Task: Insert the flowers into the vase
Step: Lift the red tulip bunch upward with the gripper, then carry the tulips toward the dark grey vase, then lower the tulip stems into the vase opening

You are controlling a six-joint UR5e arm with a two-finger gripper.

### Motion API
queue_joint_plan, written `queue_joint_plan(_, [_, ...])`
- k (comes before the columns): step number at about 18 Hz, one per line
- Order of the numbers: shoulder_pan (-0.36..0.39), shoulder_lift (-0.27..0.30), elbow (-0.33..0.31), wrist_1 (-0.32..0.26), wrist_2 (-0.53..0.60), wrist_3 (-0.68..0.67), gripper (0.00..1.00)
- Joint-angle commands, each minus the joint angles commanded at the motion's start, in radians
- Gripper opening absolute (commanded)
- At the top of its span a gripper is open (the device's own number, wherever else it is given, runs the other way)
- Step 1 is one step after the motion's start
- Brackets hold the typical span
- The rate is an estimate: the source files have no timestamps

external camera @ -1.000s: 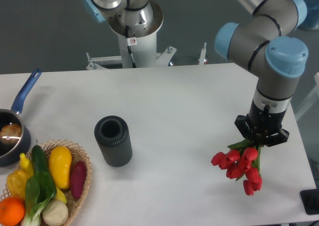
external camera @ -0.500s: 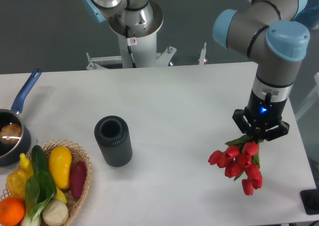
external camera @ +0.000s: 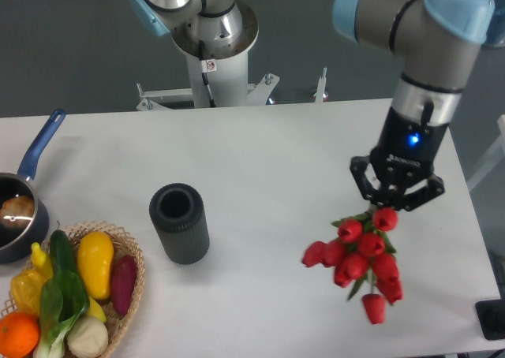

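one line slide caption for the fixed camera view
End effector holds bunch of red tulips above white table, right of the empty dark grey ribbed vase.

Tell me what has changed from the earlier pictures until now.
The claw, shut on the bunch of red tulips, moved up and toward the left, carrying the bunch with it. The dark grey ribbed vase, blue-handled saucepan and wicker basket stayed put.

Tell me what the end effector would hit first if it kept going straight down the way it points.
Probably the table. The end effector points down, shut on the tulips, whose buds hang below it and would touch first. Height above the table is unclear.
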Motion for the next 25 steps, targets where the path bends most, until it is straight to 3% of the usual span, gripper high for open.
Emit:
queue_joint_plan(2, [0.006, 0.026, -0.049, 0.045, -0.05, -0.008, 0.0])
queue_joint_plan(8, [-0.018, 0.048, -0.078, 0.053, -0.203, 0.001, 0.0])
queue_joint_plan(12, [-0.03, 0.078, -0.173, 0.077, -0.373, 0.038, 0.0])
queue_joint_plan(17, [-0.037, 0.12, -0.247, 0.079, -0.455, 0.062, 0.0])
queue_joint_plan(25, [-0.083, 0.137, -0.276, 0.077, -0.518, 0.099, 0.0])
